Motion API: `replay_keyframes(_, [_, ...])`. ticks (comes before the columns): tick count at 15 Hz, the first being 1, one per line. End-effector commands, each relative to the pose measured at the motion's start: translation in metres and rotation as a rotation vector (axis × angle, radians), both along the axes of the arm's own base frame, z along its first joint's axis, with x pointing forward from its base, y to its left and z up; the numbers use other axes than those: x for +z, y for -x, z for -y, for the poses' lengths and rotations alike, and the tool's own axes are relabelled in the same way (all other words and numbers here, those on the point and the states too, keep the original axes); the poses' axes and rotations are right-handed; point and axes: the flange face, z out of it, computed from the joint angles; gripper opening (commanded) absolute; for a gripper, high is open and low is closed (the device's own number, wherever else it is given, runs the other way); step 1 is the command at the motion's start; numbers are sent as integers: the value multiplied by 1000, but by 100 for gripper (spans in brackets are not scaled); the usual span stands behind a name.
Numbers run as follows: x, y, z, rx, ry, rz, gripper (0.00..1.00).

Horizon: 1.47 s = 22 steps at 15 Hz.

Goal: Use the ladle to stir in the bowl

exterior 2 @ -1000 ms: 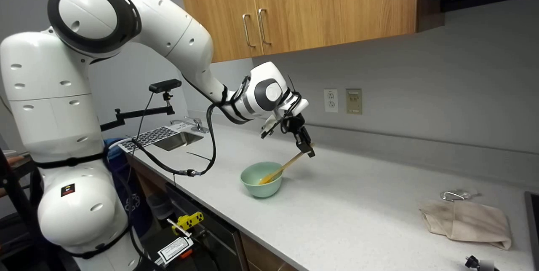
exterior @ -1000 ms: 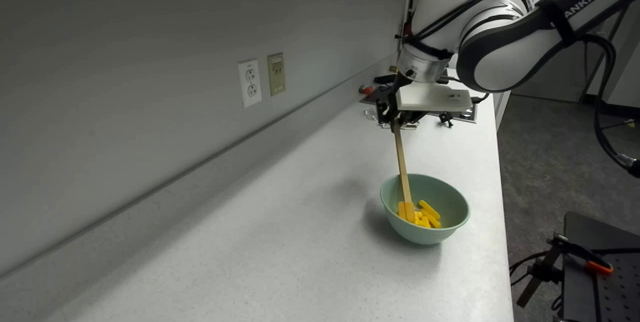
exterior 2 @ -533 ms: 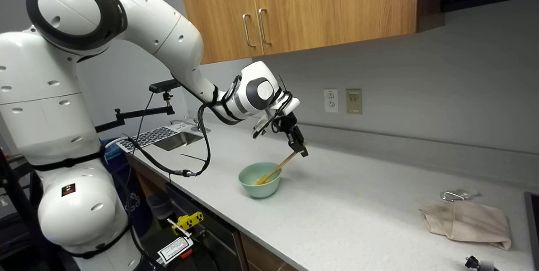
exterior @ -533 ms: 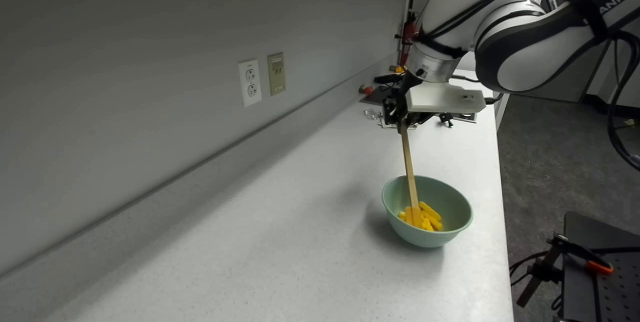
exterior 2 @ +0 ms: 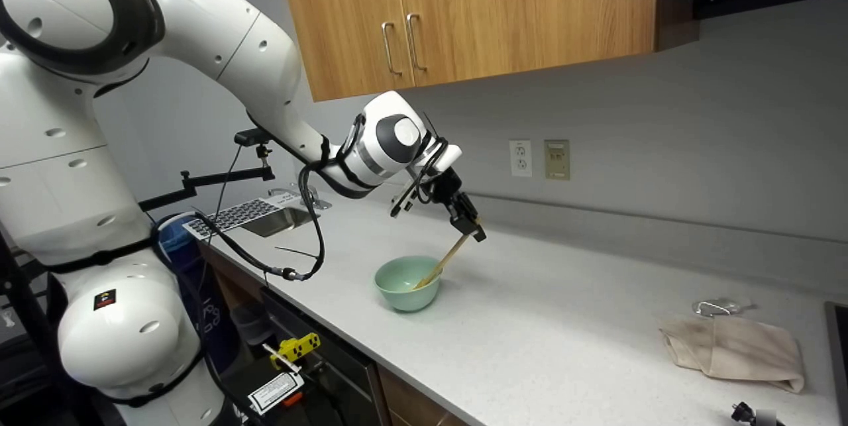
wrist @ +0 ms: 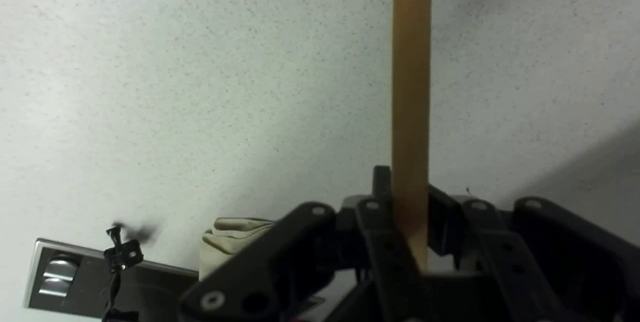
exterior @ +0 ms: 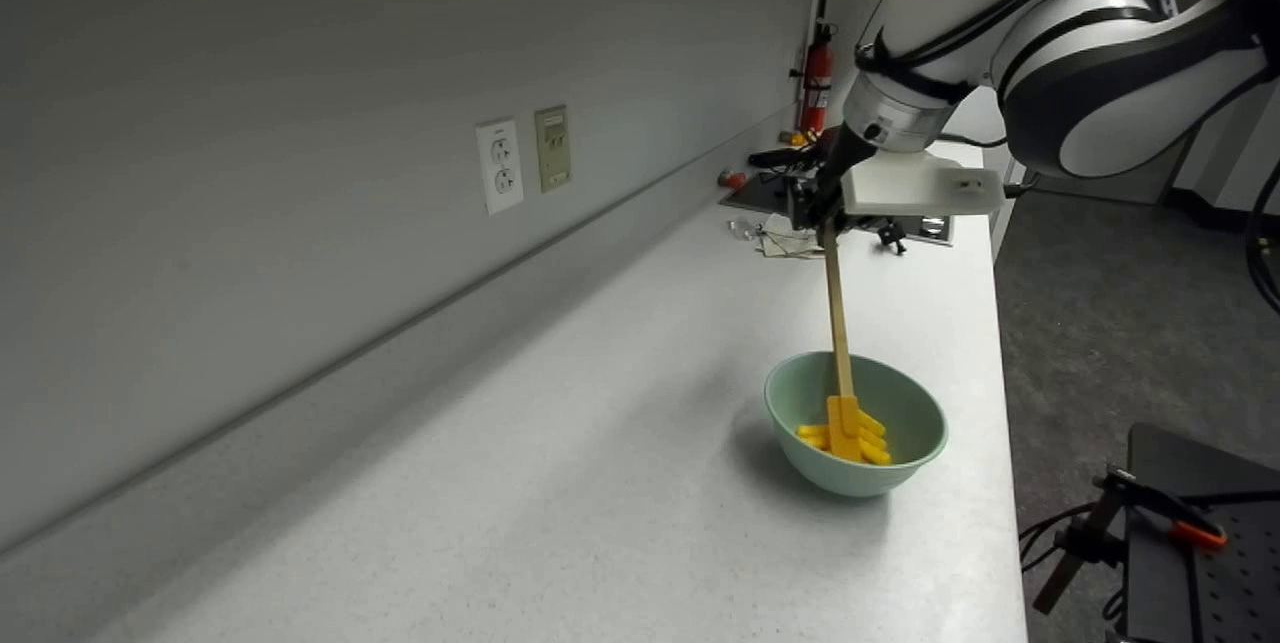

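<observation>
I had my claw (wrist: 411, 194) clamped on the ladle (exterior: 839, 343), handle (exterior: 836, 303) toward twelve o'clock in an exterior view, scoop (exterior: 843, 423) (yellow-orange) among yellow pieces (exterior: 876, 457) inside the bowl (exterior: 850, 481).

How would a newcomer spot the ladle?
On the long pale countertop, find the round green bowl. The ladle slants up out of it, gripped by the black hand. Unlike the short yellow pieces inside, it is long and mostly tan.
</observation>
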Motion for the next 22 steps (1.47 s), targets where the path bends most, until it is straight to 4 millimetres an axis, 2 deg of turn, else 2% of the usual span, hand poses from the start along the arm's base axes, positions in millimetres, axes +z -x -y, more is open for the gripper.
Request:
replay_keyframes(1, [9,10,3,5,43,62,2])
replay_keyframes(8, [2,12,-7,62,-32,103,2])
replay_keyframes(9, [1,15,-18,72,-40,105,2])
replay_keyframes(12, [-4,22,-24,96,-51,107,2])
replay_keyframes(18, [-5,32,-16,78,-14,87,2])
replay_keyframes(22, [3,35,-12,75,40,113,2])
